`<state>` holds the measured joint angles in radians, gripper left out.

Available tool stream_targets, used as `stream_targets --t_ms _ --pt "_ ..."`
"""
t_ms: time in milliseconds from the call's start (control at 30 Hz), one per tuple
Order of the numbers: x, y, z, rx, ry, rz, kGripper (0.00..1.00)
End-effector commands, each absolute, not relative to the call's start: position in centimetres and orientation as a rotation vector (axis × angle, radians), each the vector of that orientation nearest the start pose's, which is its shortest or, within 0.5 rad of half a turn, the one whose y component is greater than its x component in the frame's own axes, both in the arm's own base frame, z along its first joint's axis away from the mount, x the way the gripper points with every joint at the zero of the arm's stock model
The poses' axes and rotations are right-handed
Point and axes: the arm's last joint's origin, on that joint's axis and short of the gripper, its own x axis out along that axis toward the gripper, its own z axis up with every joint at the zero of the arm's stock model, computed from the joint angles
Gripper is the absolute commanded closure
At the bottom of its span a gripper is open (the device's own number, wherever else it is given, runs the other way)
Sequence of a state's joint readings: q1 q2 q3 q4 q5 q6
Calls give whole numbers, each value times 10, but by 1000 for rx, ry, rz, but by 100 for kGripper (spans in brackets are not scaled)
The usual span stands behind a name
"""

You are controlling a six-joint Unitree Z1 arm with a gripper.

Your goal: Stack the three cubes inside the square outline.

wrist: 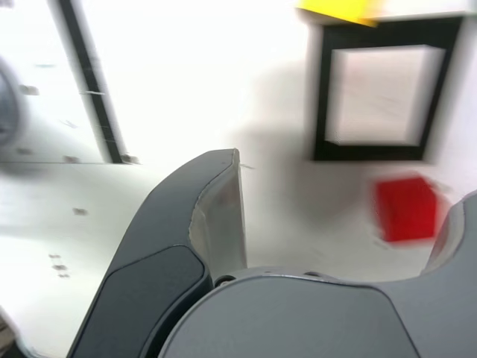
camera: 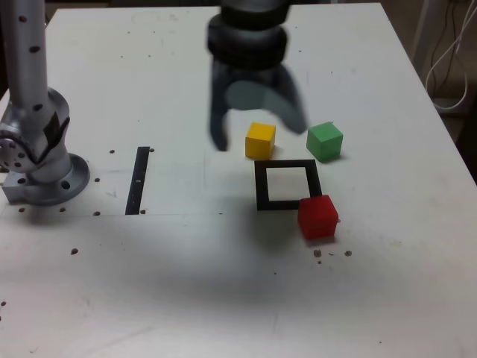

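In the exterior view, from left to right, we note the black strip (camera: 137, 180), then the tool (camera: 258, 128), spread and empty above the worktop (camera: 171, 276). Next come the yellow cube (camera: 260, 141) behind the square outline (camera: 260, 186), the red cube (camera: 318, 217) at its near right corner, and the green cube (camera: 325, 141) beyond. We should centre one cube between the fingers, descend vertically, then close.

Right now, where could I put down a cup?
Between the black strip and the square, or nearer the camera past the red cube. It's crowded around the square, with yellow and green cubes behind.
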<state>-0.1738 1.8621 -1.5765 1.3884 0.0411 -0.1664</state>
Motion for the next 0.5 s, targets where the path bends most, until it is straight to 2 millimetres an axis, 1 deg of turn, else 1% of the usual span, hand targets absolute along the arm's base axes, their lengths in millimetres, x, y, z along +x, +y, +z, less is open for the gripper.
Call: stream_targets --t_ms 0,233,467 --pt "323 -61 314 58 1654 30 5" --pt "353 -80 304 90 1681 17 5" --pt "366 -86 286 101 1717 28 6"
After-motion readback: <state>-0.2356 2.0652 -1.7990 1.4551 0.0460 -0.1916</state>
